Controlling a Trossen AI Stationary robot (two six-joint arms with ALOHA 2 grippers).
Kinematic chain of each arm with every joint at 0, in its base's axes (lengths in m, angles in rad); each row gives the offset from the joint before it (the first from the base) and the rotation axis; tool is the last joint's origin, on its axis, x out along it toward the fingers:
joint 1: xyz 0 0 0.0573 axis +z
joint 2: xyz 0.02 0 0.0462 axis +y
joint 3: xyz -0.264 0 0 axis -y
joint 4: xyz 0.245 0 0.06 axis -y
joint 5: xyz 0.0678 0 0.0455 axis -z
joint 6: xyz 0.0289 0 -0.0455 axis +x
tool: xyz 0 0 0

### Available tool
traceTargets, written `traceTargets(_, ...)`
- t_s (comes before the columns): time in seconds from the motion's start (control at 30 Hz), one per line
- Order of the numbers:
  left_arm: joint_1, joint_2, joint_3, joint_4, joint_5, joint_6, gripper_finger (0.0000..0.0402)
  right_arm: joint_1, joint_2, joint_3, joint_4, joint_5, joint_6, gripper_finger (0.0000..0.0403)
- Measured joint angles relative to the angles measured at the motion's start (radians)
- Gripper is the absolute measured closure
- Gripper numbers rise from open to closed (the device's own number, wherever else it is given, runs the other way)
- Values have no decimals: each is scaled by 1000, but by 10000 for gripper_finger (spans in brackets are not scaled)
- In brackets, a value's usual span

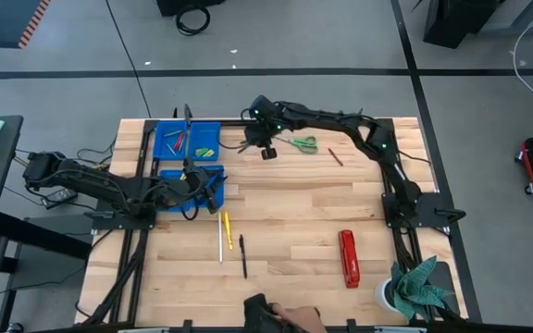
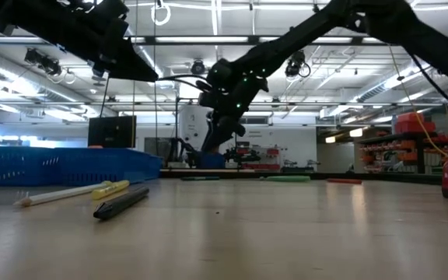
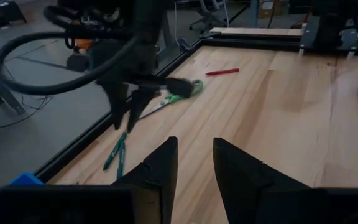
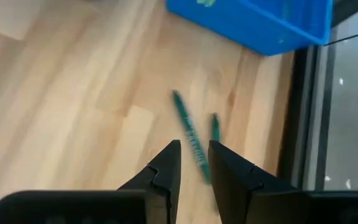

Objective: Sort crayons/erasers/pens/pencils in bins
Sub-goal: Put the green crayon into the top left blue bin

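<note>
Two thin green sticks (image 4: 188, 134) lie flat on the wood near the table's far edge, beside the far blue bin (image 1: 188, 139). My right gripper (image 4: 194, 165) hovers over them, slanting down, open by a narrow gap with nothing in it; the left wrist view shows it (image 3: 126, 115) just above the sticks (image 3: 114, 155). My left gripper (image 3: 194, 168) waits over the nearer blue bin (image 1: 192, 176), pointing across the table, open and empty. A yellow pencil (image 1: 228, 229), a white pencil (image 1: 220, 239) and a black pen (image 1: 243, 256) lie flat mid-table.
Green-handled scissors (image 1: 303, 143) and a small red stick (image 1: 336, 157) lie right of my right gripper. A red stapler (image 1: 348, 259) and a potted plant (image 1: 415, 289) are near the front right. A person's hand (image 1: 280, 316) is at the near edge. The far bin holds small coloured pieces.
</note>
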Motion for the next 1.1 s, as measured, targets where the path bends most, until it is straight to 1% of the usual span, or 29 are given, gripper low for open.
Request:
traceTargets(0.13, 0, 0, 0, 0, 0, -2, 290, -28, 41, 56, -27, -91, 12, 315)
traceTargets(0.2, 0, 0, 0, -1, 0, -2, 288, -30, 39, 64, -24, -105, 12, 315)
traceTargets(0.47, 1, 0, 0, -22, 0, -9, 291, -48, -10, 66, -17, -106, 3, 315)
traceTargets(0.7, 1, 0, 0, -21, 0, -10, 288, -73, 1, 66, -74, -116, 3, 315)
traceTargets(0.77, 1, 0, 0, -21, 0, -10, 291, -75, 9, 61, -90, -98, 0, 315)
traceTargets(0.87, 1, 0, 0, -20, 0, -10, 293, -77, 14, 61, -55, -63, 4, 315)
traceTargets(0.93, 1, 0, 0, -20, 0, -10, 294, -82, 13, 51, 11, -43, 5, 315)
traceTargets(1.1, 1, 0, 0, -20, 0, -10, 294, -96, 13, 35, 59, -38, 9, 315)
